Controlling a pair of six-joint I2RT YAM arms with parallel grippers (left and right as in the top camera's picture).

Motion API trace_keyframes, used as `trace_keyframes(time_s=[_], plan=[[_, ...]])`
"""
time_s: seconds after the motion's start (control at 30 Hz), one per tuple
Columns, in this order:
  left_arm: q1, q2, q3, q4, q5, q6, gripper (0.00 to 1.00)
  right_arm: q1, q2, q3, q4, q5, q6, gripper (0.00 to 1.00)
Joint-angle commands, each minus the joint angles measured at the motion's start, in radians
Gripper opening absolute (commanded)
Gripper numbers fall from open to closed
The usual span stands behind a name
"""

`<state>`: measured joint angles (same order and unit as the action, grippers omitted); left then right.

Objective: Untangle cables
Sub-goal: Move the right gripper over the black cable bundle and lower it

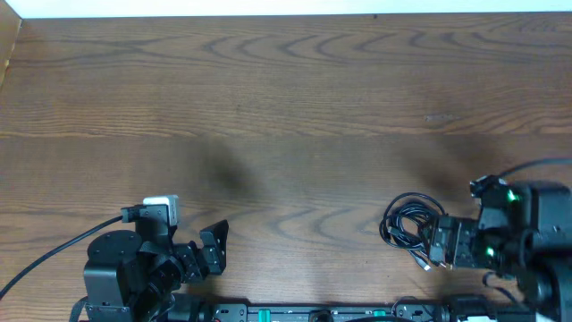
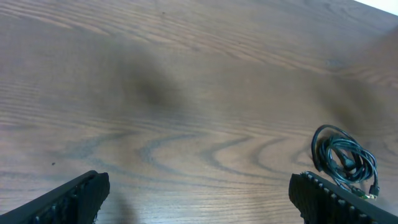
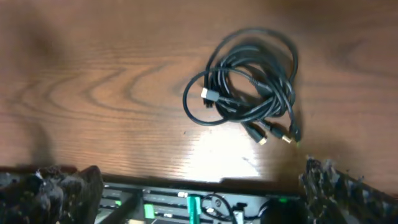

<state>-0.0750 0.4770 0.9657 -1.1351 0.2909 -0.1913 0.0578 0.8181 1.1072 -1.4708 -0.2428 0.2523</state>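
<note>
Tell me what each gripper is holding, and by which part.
Nothing is held. The left gripper and right gripper both stand open, and the cables lie loose on the table, untouched.

cables [image 3: 249,87] on table [image 1: 286,107], right side

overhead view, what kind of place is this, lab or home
Likely a robot lab bench: a wood-grain table, a left arm and right arm at its near edge, and tangled cables laid out.
</note>
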Motion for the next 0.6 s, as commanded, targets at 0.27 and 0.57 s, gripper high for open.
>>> trace_keyframes(time_s=[0.27, 0.57], plan=[[-0.001, 0.003, 0.018, 0.021, 0.013, -0.010, 0.98, 0.005, 0.251, 0.016, 0.026, -0.186, 0.070, 0.99], [-0.001, 0.003, 0.018, 0.021, 0.013, -0.010, 0.98, 0.005, 0.433, 0.004, 0.071, -0.088, 0.193, 0.99]])
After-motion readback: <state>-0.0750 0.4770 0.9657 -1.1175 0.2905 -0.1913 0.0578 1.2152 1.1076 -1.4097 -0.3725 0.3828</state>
